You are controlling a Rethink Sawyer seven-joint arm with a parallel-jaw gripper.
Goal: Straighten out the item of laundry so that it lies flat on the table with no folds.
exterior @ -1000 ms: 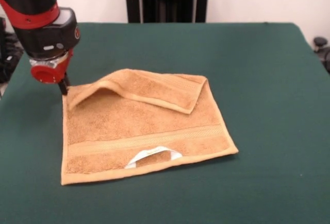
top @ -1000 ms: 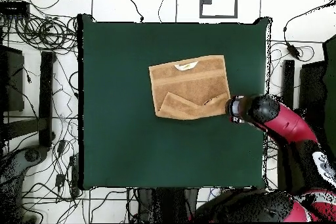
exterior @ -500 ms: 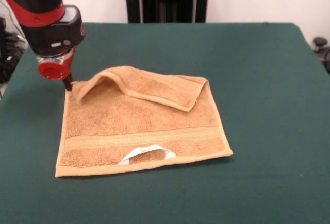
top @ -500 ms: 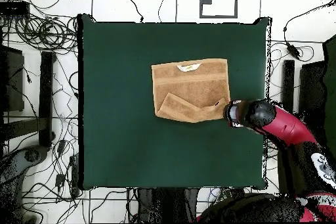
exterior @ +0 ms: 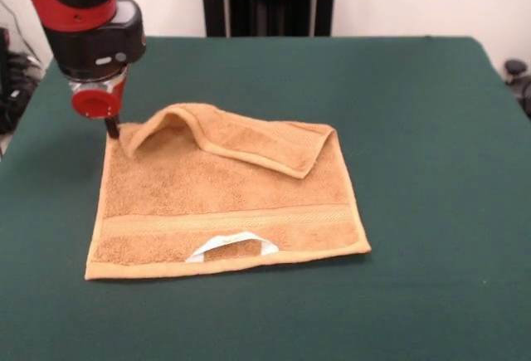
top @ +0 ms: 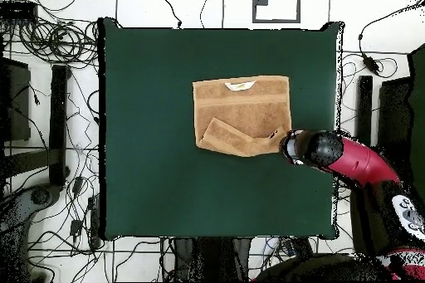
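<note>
- Presently the towel [exterior: 228,203] lies a little left of centre in the front view, on the table [exterior: 431,129], whose green top runs well beyond it on every side.
- Far edge of the towel is doubled over toward the camera: a flap [exterior: 241,141] runs from the upper left corner to the upper right, humped up at the left end and flatter at the right.
- A woven band [exterior: 232,220] crosses the lower part; just below it a white label [exterior: 232,245] arches at the near hem.
- The gripper [exterior: 111,127] comes down at the upper left of the frame, its dark tip at the towel's far left corner, right beside the raised end of the flap. Cannot tell whether it is pinching the cloth or merely touching it.
- Overhead view: towel [top: 242,114] sits right of centre, label toward the top of the frame, fold along its lower edge; the arm [top: 344,155] reaches in from the lower right.
- Around the table [top: 149,130], overhead: black cables [top: 50,39] lie tangled on a white floor at the left.
- Front view, top centre: a dark stand [exterior: 270,0] behind the table.
</note>
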